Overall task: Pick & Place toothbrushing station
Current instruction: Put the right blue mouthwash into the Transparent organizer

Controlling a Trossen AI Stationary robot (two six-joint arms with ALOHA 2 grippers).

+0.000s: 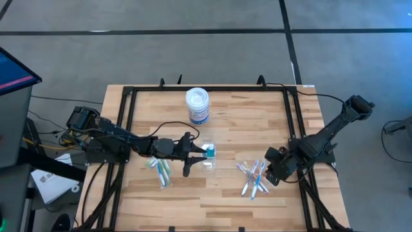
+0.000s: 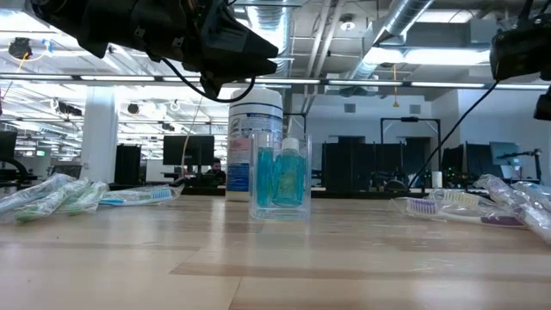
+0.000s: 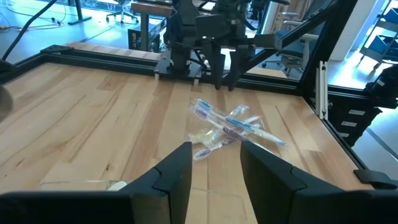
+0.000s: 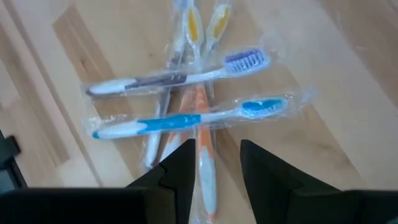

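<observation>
A clear plastic cup [image 1: 208,156] stands upright near the middle of the wooden table [image 1: 225,200], a small blue white-capped tube [image 2: 291,173] inside it alongside something else blue that cannot be made out, with the white round jar [image 1: 197,106] well apart behind it. Two loose heaps of wrapped toothbrushes flank the cup: a green-and-blue heap [image 1: 161,170] on the left arm's side and a mixed heap [image 1: 253,178] on the right arm's side. In the right wrist view the nearest brushes of that mixed heap are crossed: a blue-handled toothbrush [image 4: 186,120] and a white-and-purple one [image 4: 180,76] lie almost across the line of the fingers, while an orange-handled brush [image 4: 204,155] runs along that line beneath them. The right gripper [image 1: 273,174] hangs just over this heap, its fingers [image 4: 267,168] set a narrow gap apart and holding nothing; it is plainly the nearer arm, and the blue-handled brush, lying crosswise directly ahead of the gap, looks the readiest to be straddled. The cup lies away from that heap toward the table's middle, so a picked brush would likely have to travel that way. The left gripper [image 1: 193,154] hovers just beside the cup, above the board, fingers [image 3: 177,174] likewise parted a little and empty
</observation>
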